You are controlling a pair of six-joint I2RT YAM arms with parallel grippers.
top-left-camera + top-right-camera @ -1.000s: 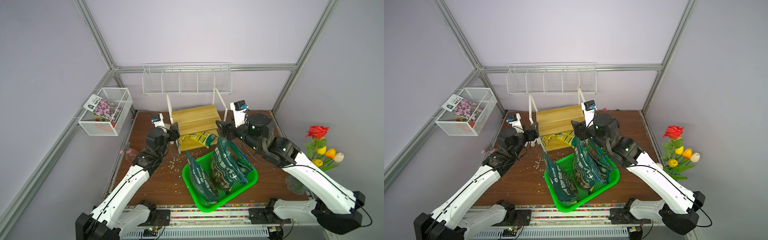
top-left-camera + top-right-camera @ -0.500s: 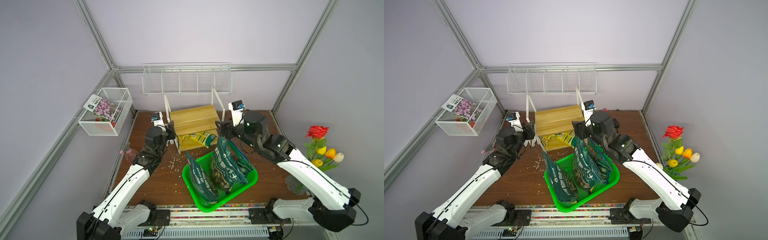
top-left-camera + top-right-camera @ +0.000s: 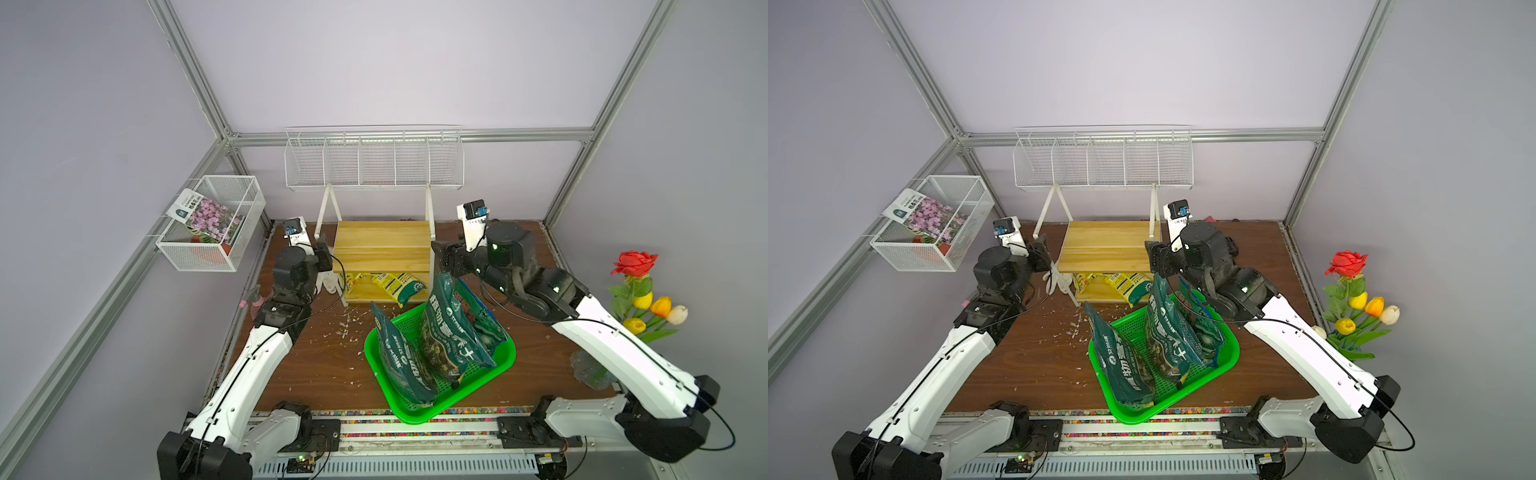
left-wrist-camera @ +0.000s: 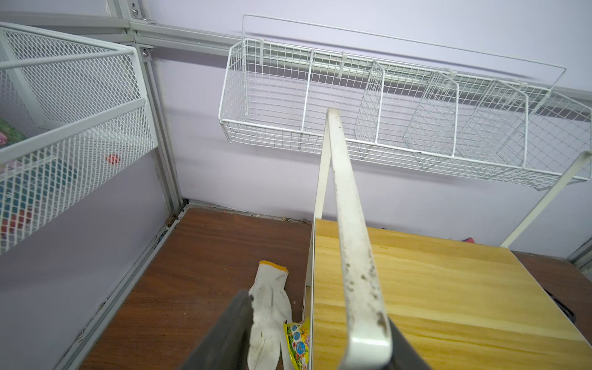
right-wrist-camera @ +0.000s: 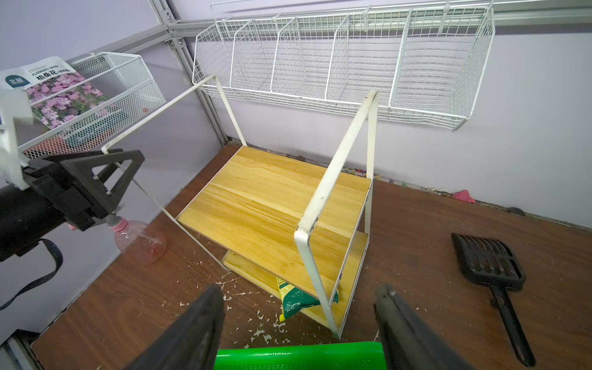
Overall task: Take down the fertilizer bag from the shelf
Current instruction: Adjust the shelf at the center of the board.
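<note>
Top views, shelf: the shelf (image 3: pixel 382 245) (image 3: pixel 1108 249) stands at the back of the desk (image 3: pixel 316 365), under the wire wall rack (image 3: pixel 374 166).
Top views, fertilizer bag: the yellow-and-green fertilizer bag (image 3: pixel 395 286) (image 3: pixel 1128 286) lies on the lower board, one end past the front edge.
Top views, room in front: the green basket (image 3: pixel 415 415) of dark green bags (image 3: pixel 451 332) sits just beside the shelf front; bare desk lies to its left.
Top views, left fingers (image 3: pixel 324 253): at the shelf's left front frame corner.
Top views, right fingers (image 3: pixel 442 257): at the right front corner, above the tallest dark bag.
Left wrist, left fingers (image 4: pixel 230 333): part-spread on either side of the white frame strip (image 4: pixel 355 256); whether they clamp it cannot be told. A white glove (image 4: pixel 269 304) lies by the shelf's side edge.
Right wrist, right fingers (image 5: pixel 198 330): wide apart, nothing between them; the basket rim is below and the bag's end ahead.
Right wrist, sides: the spray bottle (image 5: pixel 141 240) stands by the far frame; the black scoop (image 5: pixel 490 262) lies well apart, with bare desk between.
</note>
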